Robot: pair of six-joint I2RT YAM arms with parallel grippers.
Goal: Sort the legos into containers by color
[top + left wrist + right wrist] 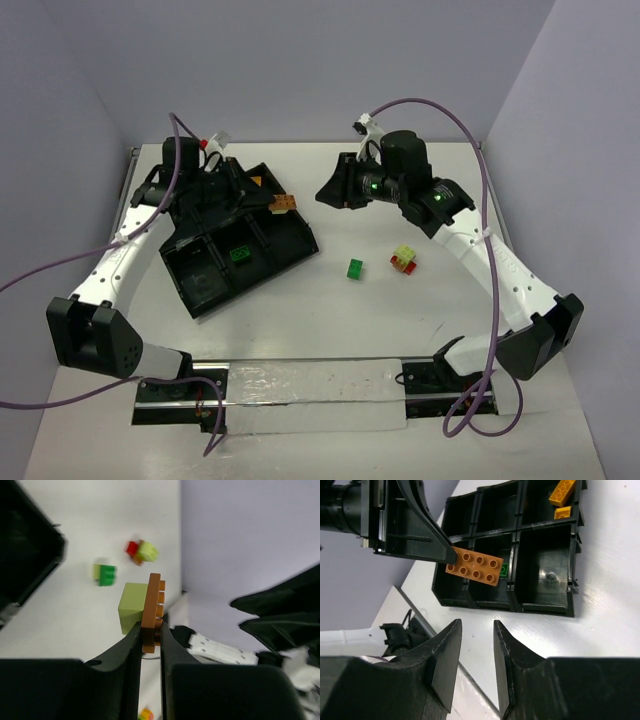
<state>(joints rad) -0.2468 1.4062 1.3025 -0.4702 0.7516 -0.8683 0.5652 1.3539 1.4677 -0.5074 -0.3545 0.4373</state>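
Two grippers sit close together at the far right corner of the black plastic six-compartment tray (290, 240). Left gripper (150, 630) pinches a flat orange lego plate (475, 567), two by four studs, by one end and holds it in the air above that corner. A yellow-green block (131, 611) shows against the plate's smooth side; can't tell if it's joined on. Right gripper (476, 630) hangs just beside it over the white desk (300, 330), its fingers part open with nothing between them. In the tray, two orange bricks (562, 494) lie in one corner compartment and a green brick (240, 254) in a middle one. On the desk right of the tray are a loose green brick (355, 268) and, near it, a red and yellow-green cluster (405, 260).
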